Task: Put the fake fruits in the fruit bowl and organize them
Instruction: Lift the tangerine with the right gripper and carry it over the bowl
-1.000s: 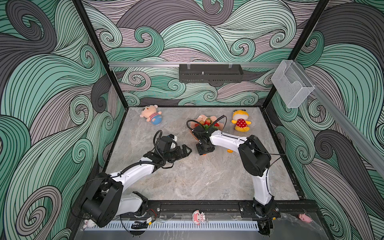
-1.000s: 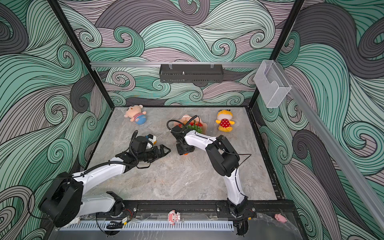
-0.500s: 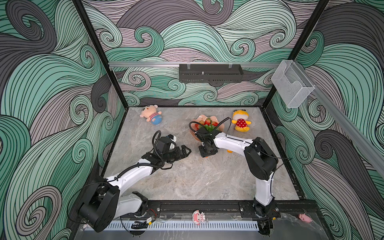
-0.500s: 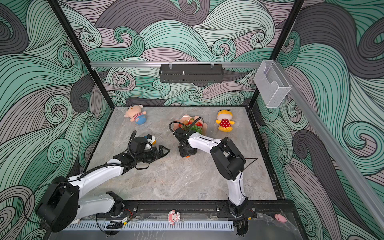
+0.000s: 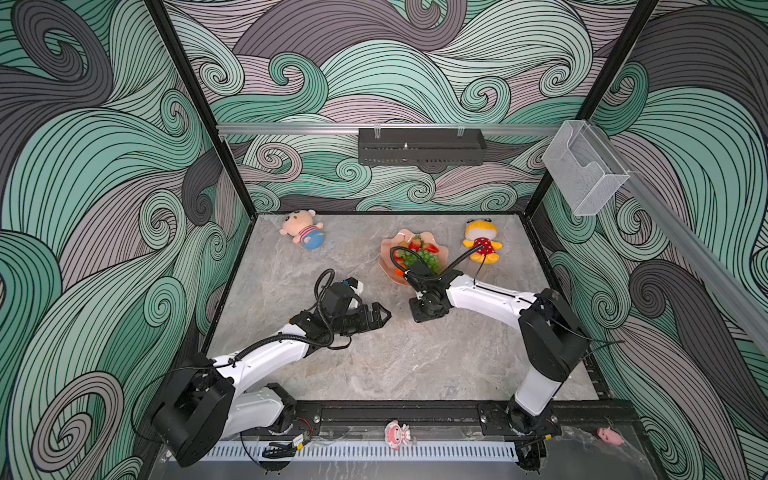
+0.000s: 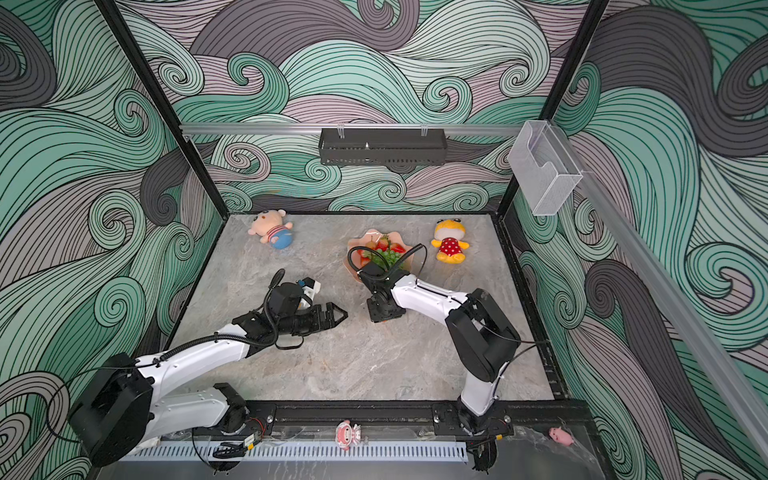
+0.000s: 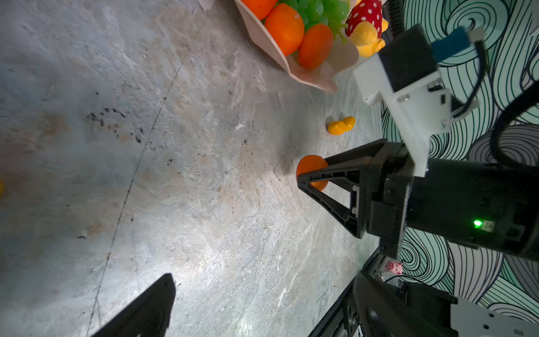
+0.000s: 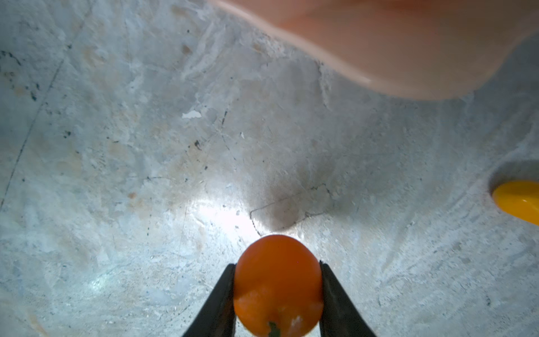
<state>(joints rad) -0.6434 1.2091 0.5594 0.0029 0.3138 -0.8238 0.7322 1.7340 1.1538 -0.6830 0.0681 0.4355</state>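
My right gripper (image 8: 277,291) is shut on a round orange tangerine (image 8: 277,271), low over the marble table just in front of the fruit bowl (image 8: 393,43). The left wrist view shows the same grip on the tangerine (image 7: 310,167). In both top views the salmon-pink bowl (image 5: 386,254) (image 6: 353,246) holds strawberries, green grapes (image 5: 424,257) and tangerines (image 7: 284,27). Two yellow kumquats (image 7: 341,126) lie on the table beside the bowl. My left gripper (image 5: 380,316) (image 6: 338,315) hangs open and empty, left of the right gripper (image 5: 424,309).
A pink-faced plush doll (image 5: 301,232) lies at the back left. A yellow red-dotted plush (image 5: 482,243) lies right of the bowl. A black tray (image 5: 419,146) and a clear box (image 5: 582,174) hang on the walls. Small pink figures (image 5: 397,434) sit on the front rail.
The right gripper's jaws have narrowed onto the tangerine, and the gripper has shifted slightly right and toward the front. The left arm has shifted a little toward the front and slightly right.
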